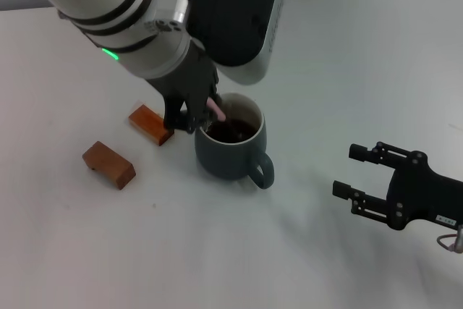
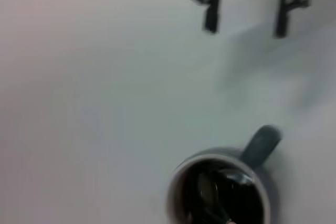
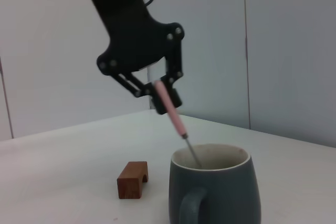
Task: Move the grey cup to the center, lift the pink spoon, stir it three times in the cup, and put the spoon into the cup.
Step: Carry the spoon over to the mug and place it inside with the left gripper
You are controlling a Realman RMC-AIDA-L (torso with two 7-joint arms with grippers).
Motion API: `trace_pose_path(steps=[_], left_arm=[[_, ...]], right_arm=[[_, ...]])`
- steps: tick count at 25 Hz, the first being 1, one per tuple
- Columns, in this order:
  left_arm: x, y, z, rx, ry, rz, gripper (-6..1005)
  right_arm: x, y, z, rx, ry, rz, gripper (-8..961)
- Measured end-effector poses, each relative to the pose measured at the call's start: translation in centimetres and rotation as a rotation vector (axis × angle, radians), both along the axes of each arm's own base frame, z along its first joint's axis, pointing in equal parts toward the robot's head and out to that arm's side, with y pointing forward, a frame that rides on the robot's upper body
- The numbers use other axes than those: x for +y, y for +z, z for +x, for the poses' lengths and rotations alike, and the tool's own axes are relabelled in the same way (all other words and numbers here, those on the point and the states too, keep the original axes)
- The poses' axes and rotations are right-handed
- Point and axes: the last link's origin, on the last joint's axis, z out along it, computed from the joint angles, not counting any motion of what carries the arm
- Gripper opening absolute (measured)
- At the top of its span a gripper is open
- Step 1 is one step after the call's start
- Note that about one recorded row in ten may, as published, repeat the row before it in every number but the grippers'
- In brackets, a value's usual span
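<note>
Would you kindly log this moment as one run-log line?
left gripper: shut on pink spoon, bowl end in grey cup | right gripper: open, idle, right of cup | phase: spoon in cup

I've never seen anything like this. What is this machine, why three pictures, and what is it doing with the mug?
It is a robot with two arms, each ending in a gripper. One picture looks down from its head; the other two come from cameras on its wrists. On the white table stands a rounded blue-grey ceramic mug of dark liquid, with two brown wooden blocks beside it. The left gripper pinches the pink handle of a slender metal spoon, holding it tilted with its bowl down inside the mug. The right gripper waits open off to the side, holding nothing.
</note>
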Motion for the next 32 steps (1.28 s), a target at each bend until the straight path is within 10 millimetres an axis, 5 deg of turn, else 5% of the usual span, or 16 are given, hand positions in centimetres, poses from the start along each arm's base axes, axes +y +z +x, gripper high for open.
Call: trace_pose_path(steps=[31,32], left_arm=[[-1.1,-0.6,-0.7,-0.004,0.098,0.007,138],[-1.1,-0.5,-0.7,-0.006,0.099,0.008,306]], right_arm=[[-0.1,-0.2,-0.1,0.000,0.011,-0.008,690],[-0.1,-0.2,-0.1,0.001,0.011,-0.009,690]])
